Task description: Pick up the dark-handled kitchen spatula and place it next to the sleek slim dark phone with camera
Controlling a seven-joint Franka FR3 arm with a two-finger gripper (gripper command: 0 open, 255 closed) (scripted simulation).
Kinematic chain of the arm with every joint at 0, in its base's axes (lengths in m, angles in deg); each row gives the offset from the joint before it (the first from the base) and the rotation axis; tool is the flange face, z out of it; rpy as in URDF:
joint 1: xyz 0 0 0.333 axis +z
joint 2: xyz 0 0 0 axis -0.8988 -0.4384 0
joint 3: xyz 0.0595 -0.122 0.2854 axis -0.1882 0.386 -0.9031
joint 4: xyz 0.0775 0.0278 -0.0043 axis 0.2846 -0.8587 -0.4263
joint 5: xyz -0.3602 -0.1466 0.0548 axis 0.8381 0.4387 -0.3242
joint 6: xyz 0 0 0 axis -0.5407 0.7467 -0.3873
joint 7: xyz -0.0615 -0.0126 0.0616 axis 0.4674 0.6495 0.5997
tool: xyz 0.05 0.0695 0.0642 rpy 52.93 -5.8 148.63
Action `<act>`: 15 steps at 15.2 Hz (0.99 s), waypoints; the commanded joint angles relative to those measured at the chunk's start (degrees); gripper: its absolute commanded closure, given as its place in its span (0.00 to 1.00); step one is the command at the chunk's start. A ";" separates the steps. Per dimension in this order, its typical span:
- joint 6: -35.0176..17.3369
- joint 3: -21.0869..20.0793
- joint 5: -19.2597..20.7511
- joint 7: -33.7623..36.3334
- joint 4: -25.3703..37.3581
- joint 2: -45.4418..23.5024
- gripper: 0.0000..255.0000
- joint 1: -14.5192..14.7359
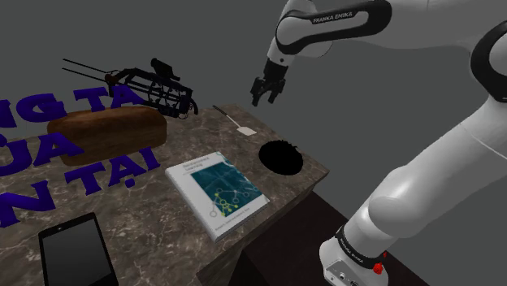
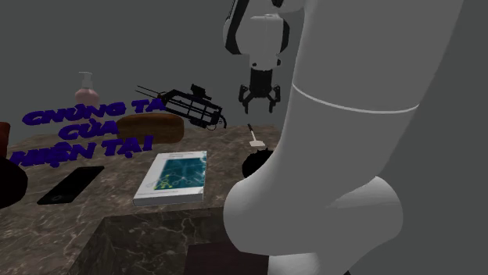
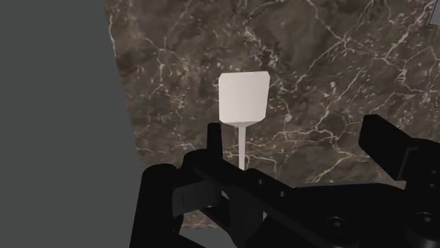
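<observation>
One step in hand: the reach. Gripper hangs spread, empty, above the spatula on the table, one-o'clock corner in the shoulder view; next, lower, clamp its handle, carry toward eight o'clock, beside the phone.

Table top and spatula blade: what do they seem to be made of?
The table top looks like dark brown marble: fine white veins cross it, with no strong shine. The spatula blade is plain flat white without texture, so its material is open, perhaps plastic.
</observation>
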 commanded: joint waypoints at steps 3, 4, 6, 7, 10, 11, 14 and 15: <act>-2.87 -0.05 0.24 0.47 5.79 -8.84 0.00 -0.01; -3.47 -0.09 0.31 0.66 7.35 -11.05 0.00 0.01; -4.45 -0.13 0.47 1.04 10.70 -15.49 0.00 0.08; -4.83 -0.14 0.55 1.22 12.49 -17.73 0.00 0.11; -5.55 -0.15 0.80 1.77 18.39 -24.51 0.00 0.20; -5.64 -0.13 0.88 1.95 20.54 -26.81 0.00 0.24; -5.52 -0.07 1.05 2.36 26.26 -32.55 0.00 0.32; -6.14 -0.07 1.04 2.35 25.99 -32.91 0.00 0.32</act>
